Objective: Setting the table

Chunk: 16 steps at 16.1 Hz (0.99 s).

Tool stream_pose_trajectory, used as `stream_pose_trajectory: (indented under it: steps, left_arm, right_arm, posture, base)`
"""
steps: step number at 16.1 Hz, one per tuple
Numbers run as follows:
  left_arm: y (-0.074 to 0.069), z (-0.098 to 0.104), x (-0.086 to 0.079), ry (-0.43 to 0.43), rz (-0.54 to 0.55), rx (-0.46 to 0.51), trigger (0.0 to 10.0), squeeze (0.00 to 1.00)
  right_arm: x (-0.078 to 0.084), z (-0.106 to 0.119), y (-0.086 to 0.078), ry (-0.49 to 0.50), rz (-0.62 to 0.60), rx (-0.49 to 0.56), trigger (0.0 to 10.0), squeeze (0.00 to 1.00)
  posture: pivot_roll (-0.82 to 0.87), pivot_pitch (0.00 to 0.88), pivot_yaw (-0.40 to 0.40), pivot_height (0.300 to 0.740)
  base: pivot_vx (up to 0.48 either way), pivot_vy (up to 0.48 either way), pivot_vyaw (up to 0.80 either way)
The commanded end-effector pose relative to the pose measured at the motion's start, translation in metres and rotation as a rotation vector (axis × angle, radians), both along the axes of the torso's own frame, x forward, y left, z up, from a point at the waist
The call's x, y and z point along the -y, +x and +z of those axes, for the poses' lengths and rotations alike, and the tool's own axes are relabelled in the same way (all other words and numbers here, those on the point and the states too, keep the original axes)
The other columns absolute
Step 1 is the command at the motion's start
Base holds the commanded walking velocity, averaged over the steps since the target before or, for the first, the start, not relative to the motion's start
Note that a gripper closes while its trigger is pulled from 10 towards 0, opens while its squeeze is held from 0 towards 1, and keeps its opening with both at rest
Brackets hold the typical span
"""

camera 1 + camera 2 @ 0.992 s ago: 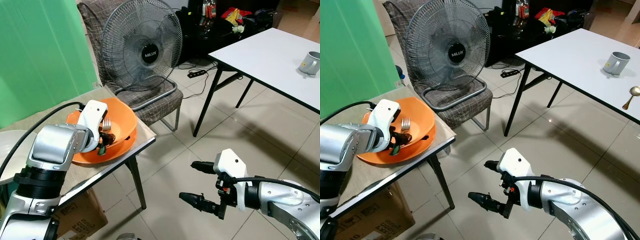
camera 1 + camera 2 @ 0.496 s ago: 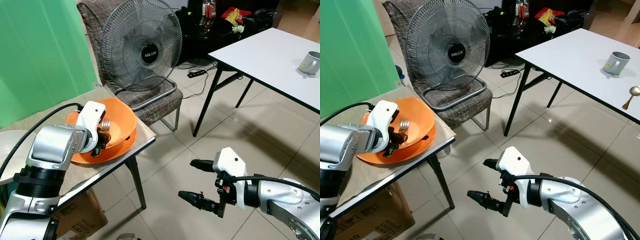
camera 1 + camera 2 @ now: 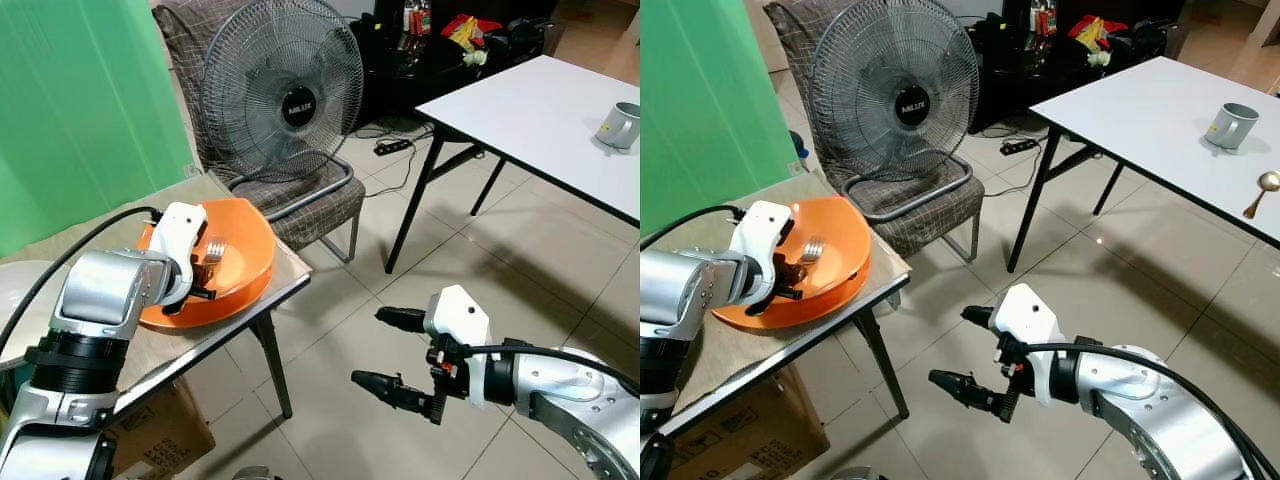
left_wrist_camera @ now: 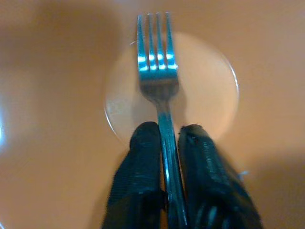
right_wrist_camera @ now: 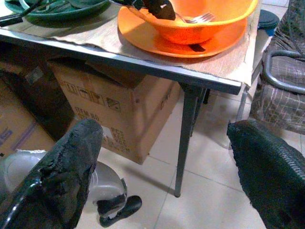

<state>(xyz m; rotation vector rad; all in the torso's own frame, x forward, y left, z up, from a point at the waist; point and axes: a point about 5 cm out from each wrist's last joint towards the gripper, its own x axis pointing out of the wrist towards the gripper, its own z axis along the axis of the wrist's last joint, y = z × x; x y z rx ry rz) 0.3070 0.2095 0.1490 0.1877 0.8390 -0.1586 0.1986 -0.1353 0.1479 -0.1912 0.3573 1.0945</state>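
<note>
1. A small table (image 3: 265, 300) stands at the robot's left, covered with a beige mat.
2. On the table sits an orange plate (image 5: 143, 36), and on the plate an orange bowl (image 3: 245, 255), tipped slightly toward the robot.
3. The left end effector (image 4: 164, 143) reaches down into the bowl and pinches the handle of a metal fork (image 4: 156, 67) between its two black fingers (image 4: 140, 162).
4. The fork lies inside the bowl, its tines pointing away from the fingers and over the pale round bottom of the bowl.
5. The right end effector (image 3: 390, 350) hangs low over the tiled floor (image 3: 520, 250), in front of the small table and apart from it, with its two black fingers spread wide and holding nothing.
6. A dark green dish (image 5: 52, 9) rests on the small table beside the orange plate.
7. A cardboard box (image 5: 116, 102) stands under the small table.
8. Behind the small table a chair (image 3: 300, 195) with checked upholstery carries a grey electric fan (image 3: 285, 90).
9. To the robot's right stands a large white table (image 3: 1150, 110) with black legs; on it are a grey mug (image 3: 1232, 125) and, near the edge, a gold spoon (image 3: 1262, 190).
</note>
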Motion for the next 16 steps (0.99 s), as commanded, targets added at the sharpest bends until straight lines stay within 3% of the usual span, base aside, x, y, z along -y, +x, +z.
stream_pose_trajectory:
  steps: [1,7,9,10,12,13,14,16]
  left_arm:
    - [0.003,0.005,-0.003,-0.009,0.011,0.019,0.0,0.0]
    - [0.01,0.01,-0.003,-0.041,0.007,0.068,0.0,0.0]
    - [0.016,0.019,-0.004,-0.064,-0.002,0.133,0.0,0.0]
    - [0.02,0.026,-0.003,-0.104,-0.006,0.196,0.0,0.0]
    - [0.029,0.052,0.004,-0.16,-0.05,0.415,0.0,0.0]
    - [0.03,0.058,0.006,-0.168,-0.06,0.459,0.0,0.0]
    - [0.027,0.073,0.023,-0.24,-0.132,0.569,0.0,0.0]
    - [0.02,0.079,0.04,-0.306,-0.183,0.631,0.0,0.0]
  right_arm:
    - [-0.001,0.003,0.002,-0.003,0.006,0.025,10.0,0.0]
    - [0.0,0.003,0.006,-0.003,-0.011,0.036,10.0,0.0]
    - [0.001,0.004,0.009,-0.002,-0.032,0.058,10.0,0.0]
    - [0.002,0.006,0.011,0.003,-0.052,0.075,10.0,0.0]
    - [0.008,0.009,0.019,0.023,-0.146,0.117,10.0,0.0]
    - [0.009,0.01,0.021,0.028,-0.171,0.125,10.0,0.0]
    - [0.013,0.013,0.024,0.066,-0.294,0.162,10.0,0.0]
    - [0.016,0.015,0.026,0.103,-0.408,0.189,10.0,0.0]
  posture:
    - [0.06,0.0,0.014,0.74]
    - [0.05,0.0,0.021,0.74]
    - [0.05,0.0,0.021,0.74]
    - [0.05,0.0,0.019,0.74]
    - [0.06,0.0,0.005,0.74]
    - [0.06,0.0,0.005,0.74]
    - [0.07,0.0,-0.005,0.74]
    - [0.08,0.0,-0.018,0.74]
  base:
    - [0.0,0.0,0.0]
    - [0.0,0.0,0.0]
    - [0.0,0.0,0.0]
    - [0.0,0.0,0.0]
    - [0.0,0.0,0.0]
    - [0.0,0.0,0.0]
    - [0.0,0.0,0.0]
    - [0.0,0.0,0.0]
